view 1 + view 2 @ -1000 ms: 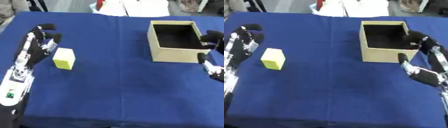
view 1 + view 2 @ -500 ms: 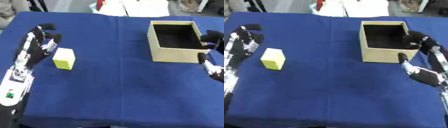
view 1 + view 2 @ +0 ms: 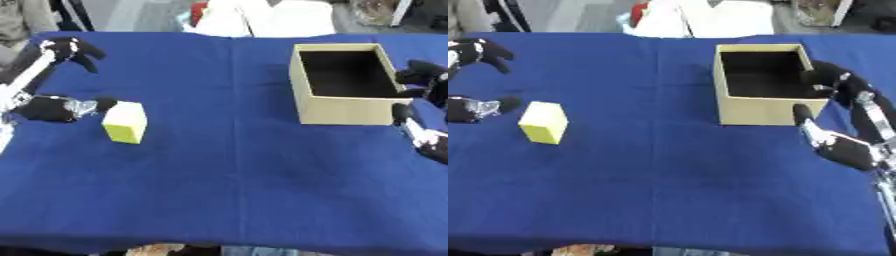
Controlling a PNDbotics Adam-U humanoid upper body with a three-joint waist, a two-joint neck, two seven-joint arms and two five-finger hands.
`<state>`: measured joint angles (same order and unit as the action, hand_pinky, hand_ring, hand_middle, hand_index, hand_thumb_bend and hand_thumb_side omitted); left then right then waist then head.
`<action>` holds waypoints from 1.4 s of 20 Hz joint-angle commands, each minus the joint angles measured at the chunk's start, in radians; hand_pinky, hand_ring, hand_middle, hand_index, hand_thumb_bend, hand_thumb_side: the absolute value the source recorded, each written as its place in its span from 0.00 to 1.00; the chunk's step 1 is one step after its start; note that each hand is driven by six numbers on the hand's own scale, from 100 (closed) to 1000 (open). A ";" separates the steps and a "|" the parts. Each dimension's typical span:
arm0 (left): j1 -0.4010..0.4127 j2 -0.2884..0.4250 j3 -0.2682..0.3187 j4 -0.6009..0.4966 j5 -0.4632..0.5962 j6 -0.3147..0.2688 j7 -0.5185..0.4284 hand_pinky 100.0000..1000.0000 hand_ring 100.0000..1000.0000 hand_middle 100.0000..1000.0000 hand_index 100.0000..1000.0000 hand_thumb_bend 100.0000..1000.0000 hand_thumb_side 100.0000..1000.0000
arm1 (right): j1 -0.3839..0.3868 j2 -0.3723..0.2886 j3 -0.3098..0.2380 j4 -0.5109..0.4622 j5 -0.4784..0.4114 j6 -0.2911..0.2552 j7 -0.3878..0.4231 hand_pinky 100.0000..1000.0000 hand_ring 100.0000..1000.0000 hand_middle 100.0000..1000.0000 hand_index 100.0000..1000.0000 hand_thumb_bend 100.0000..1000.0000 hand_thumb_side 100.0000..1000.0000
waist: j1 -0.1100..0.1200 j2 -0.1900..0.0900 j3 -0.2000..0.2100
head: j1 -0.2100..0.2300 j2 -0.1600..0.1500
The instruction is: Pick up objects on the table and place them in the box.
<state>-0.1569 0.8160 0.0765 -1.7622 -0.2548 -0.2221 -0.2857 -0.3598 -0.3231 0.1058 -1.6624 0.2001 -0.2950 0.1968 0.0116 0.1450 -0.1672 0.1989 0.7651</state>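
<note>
The small yellow rectangular block [image 3: 125,121] stands on the blue cloth-covered table [image 3: 227,165], left of centre and well apart from the open tan cardboard box [image 3: 343,82]. The left hand [image 3: 54,107] is spread wide open just beside the block, holding nothing. The right hand [image 3: 846,145] rests open beside the box's right wall, fingers near its rim.

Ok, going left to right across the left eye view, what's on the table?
Left hand → yellow block → open cardboard box → right hand, on the blue tablecloth.
</note>
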 commanded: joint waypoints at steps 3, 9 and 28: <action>-0.094 0.165 -0.089 0.066 -0.105 -0.022 -0.103 0.71 0.60 0.63 0.76 0.70 0.42 | -0.006 -0.026 0.002 -0.004 0.000 -0.002 0.002 0.71 0.81 0.76 0.92 0.11 0.34 | 0.007 -0.020 -0.005 | 0.003 0.005; -0.190 0.155 -0.171 0.159 -0.235 -0.011 -0.142 0.68 0.59 0.58 0.76 0.74 0.40 | -0.005 -0.026 0.005 -0.002 -0.001 -0.002 0.004 0.71 0.81 0.76 0.92 0.10 0.34 | 0.009 -0.021 -0.017 | 0.010 0.005; -0.309 0.052 -0.270 0.363 -0.389 -0.040 -0.186 0.67 0.58 0.57 0.75 0.77 0.43 | -0.006 -0.020 0.006 0.001 -0.003 -0.001 0.004 0.71 0.81 0.75 0.92 0.10 0.35 | 0.005 -0.019 -0.029 | 0.014 0.005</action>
<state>-0.4477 0.8484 -0.1974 -1.4050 -0.6319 -0.2600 -0.4677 -0.3521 -0.3243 0.1173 -1.6522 0.2002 -0.2947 0.1984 0.0163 0.1384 -0.1955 0.2097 0.7651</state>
